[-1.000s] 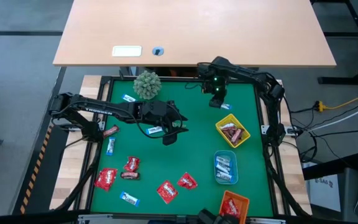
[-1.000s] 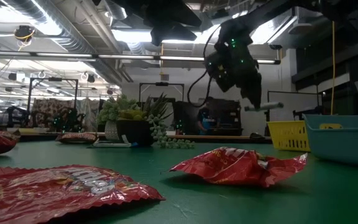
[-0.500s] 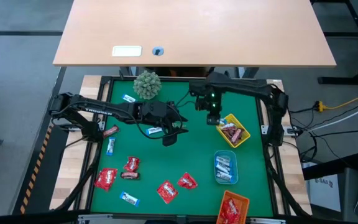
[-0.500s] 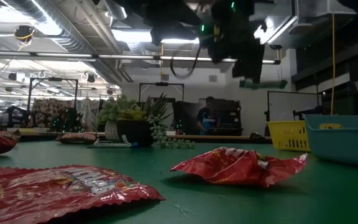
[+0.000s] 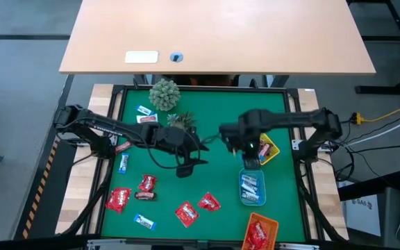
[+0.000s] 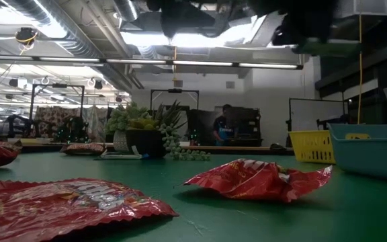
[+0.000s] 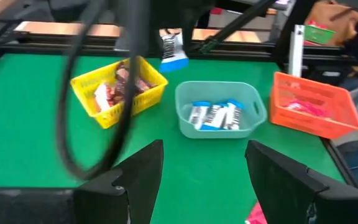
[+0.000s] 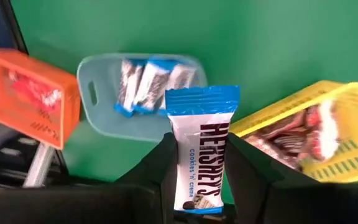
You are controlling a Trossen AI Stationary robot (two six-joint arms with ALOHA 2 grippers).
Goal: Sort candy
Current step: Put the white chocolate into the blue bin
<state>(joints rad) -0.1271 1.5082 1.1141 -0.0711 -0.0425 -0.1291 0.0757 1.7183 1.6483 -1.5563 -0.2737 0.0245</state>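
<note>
Green tabletop [image 5: 207, 125], mid-sort. Three trays line my right side, one per kind: yellow tray [image 5: 268, 151] for brown bars, blue tray [image 5: 253, 189] for blue-and-white wrappers, orange tray [image 5: 260, 232] for red packets. My right gripper [image 8: 197, 168] pinches a Hershey's cookies 'n' creme bar [image 8: 201, 146] upright, near the blue tray; only its wrist view reads the label. My left gripper [image 7: 201, 180] hangs open mid-tabletop. Unsorted red packets [image 5: 186, 213] lie left of the trays.
</note>
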